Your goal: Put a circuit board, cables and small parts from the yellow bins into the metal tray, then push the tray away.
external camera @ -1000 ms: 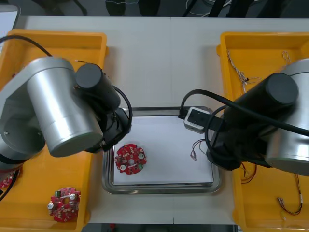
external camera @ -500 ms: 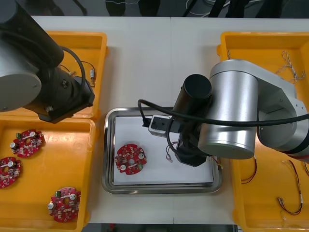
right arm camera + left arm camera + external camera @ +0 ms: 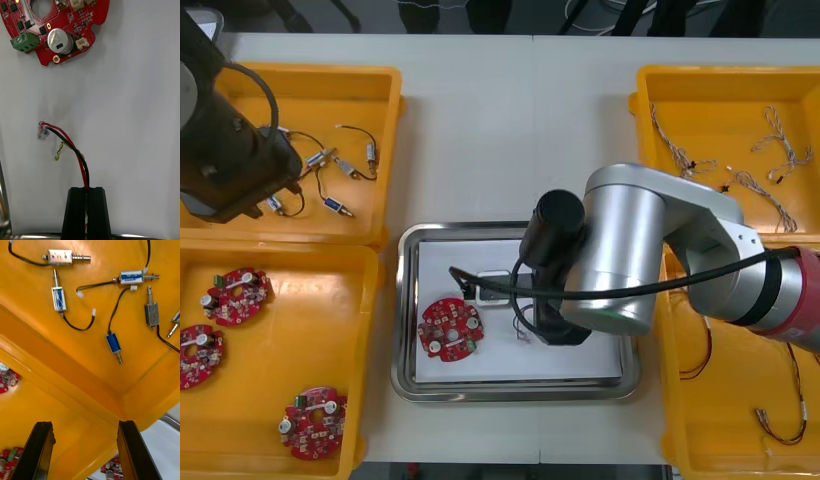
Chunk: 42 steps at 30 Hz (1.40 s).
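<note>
Right gripper (image 3: 87, 189), frame centre: fingers pinching thin red-and-black cable (image 3: 71, 146) low over white-lined metal tray (image 3: 405, 300), beside round red circuit board (image 3: 449, 328), likely for release. Left gripper (image 3: 86, 427), upper left: fingers wide near small metal parts (image 3: 131, 276) in yellow bin (image 3: 370, 80), seemingly for picking.

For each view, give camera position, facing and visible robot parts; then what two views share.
Front: overhead, facing down at metal tray; left arm, right arm show.
Right wrist: above tray; right gripper shut on red, black and yellow cable.
Left wrist: faces a yellow bin of small metal parts; left gripper open.
Shared by front and right wrist: circuit board.
</note>
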Tool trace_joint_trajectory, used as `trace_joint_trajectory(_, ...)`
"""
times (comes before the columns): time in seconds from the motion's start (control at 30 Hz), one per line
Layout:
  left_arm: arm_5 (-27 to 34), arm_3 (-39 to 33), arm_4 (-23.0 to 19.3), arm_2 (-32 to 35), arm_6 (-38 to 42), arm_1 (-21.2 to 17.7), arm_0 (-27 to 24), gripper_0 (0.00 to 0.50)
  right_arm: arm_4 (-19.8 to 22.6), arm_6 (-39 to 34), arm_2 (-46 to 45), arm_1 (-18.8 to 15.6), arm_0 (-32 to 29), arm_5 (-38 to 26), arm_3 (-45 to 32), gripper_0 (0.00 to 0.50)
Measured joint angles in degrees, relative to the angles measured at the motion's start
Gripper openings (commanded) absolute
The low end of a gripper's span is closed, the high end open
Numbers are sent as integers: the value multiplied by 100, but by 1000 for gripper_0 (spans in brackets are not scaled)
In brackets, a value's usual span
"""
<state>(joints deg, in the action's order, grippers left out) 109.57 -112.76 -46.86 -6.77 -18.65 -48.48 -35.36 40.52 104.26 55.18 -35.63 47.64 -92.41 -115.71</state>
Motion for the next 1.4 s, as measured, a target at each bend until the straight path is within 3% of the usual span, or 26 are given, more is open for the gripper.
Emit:
trace_joint_trajectory(0.2, 0, 697, 96, 304, -1388, 0, -88, 500, -183, 0, 381, 2, -56, 181, 39, 0)
trace_joint_trajectory(0.5, -20, 2145, 307, 304, -1487, 0, -692, 500, -452, 0, 507, 62, -330, 474, 163, 0)
trace_joint_trajectory(0.67, -391, 2749, 552, 304, -1626, 2, -850, 500, -532, 0, 523, 141, -441, 679, 345, 0)
trace_joint_trajectory(0.73, -514, 3031, 654, 304, -1873, 9, -924, 500, -604, 0, 523, 168, -493, 690, 369, 126)
trace_joint_trajectory(0.77, -571, 3181, 682, 304, -2033, 15, -968, 500, -644, 0, 524, 182, -518, 693, 370, 392)
trace_joint_trajectory(0.8, -625, 3336, 692, 304, -2226, 22, -1014, 500, -681, 0, 524, 195, -540, 694, 370, 500)
trace_joint_trajectory(0.97, -957, 3969, 699, 304, -2916, 93, -1228, 500, -904, -1, 526, 249, -589, 696, 370, 500)
trace_joint_trajectory(1.23, -1508, 4495, 700, 304, -2914, 262, -1322, 500, -1126, -1, 525, 254, -593, 644, 291, 500)
trace_joint_trajectory(1.4, -1647, 4680, 704, 236, -2915, 293, -1322, 500, -995, -1, 379, 255, -593, 159, 54, 500)
